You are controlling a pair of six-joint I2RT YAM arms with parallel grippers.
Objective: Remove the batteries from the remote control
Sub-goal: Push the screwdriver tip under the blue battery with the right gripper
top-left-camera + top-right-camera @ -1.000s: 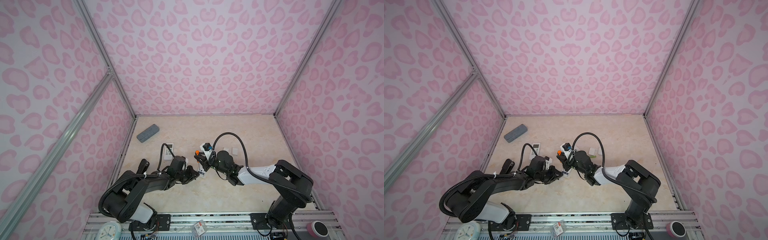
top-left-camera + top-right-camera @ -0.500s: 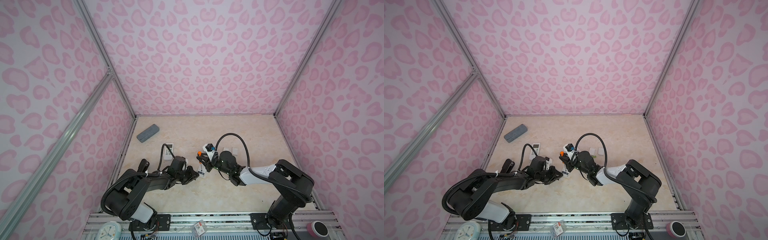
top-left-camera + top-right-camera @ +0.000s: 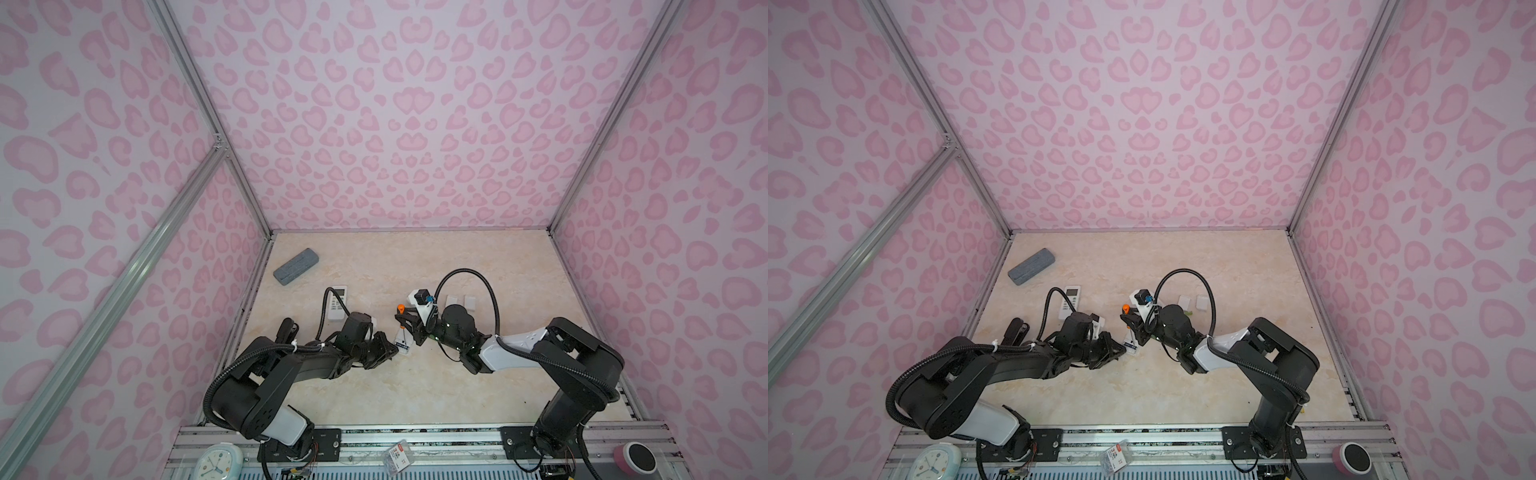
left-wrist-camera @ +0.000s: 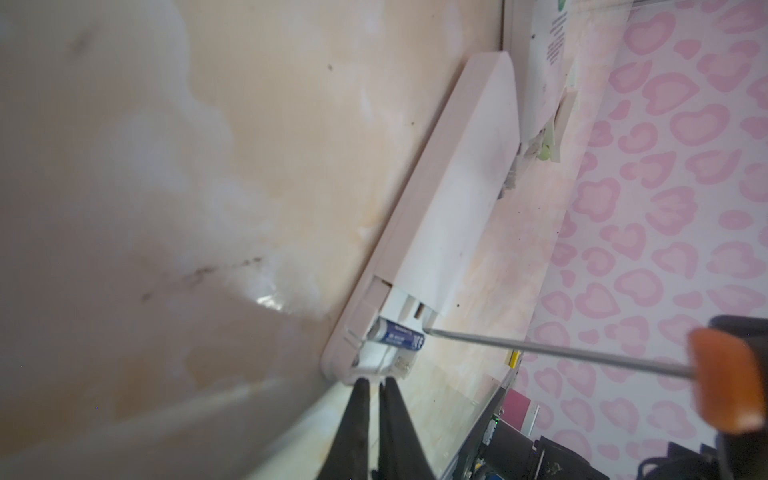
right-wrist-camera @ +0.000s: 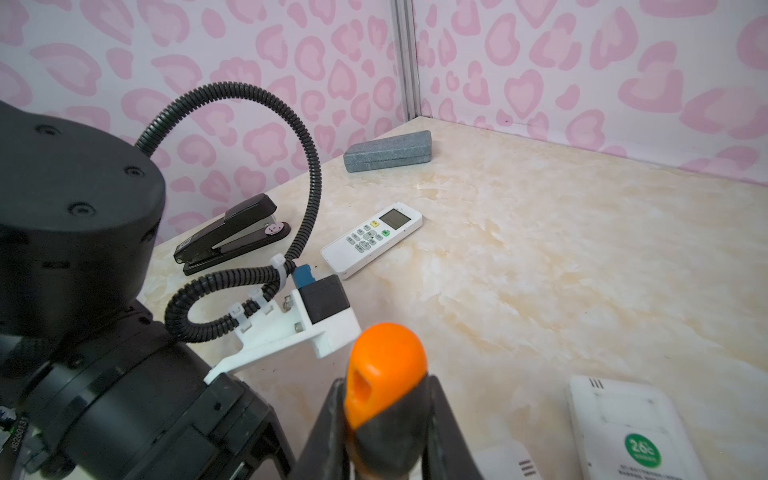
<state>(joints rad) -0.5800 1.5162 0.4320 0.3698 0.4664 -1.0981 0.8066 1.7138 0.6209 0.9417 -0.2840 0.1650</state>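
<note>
The remote (image 4: 449,187) is showing its bay open. The left gripper (image 4: 376,380) is pinching the remote's end, jaws almost together. The right gripper (image 5: 386,415) is clamping the screwdriver (image 5: 386,365), and its tip is touching one blue battery (image 4: 397,334), which is still sitting inside. The slot beside it is perhaps already empty.

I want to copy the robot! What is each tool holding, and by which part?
Right tool: screwdriver, by its orange handle. Left tool: remote, by the rim at its battery end.
</note>
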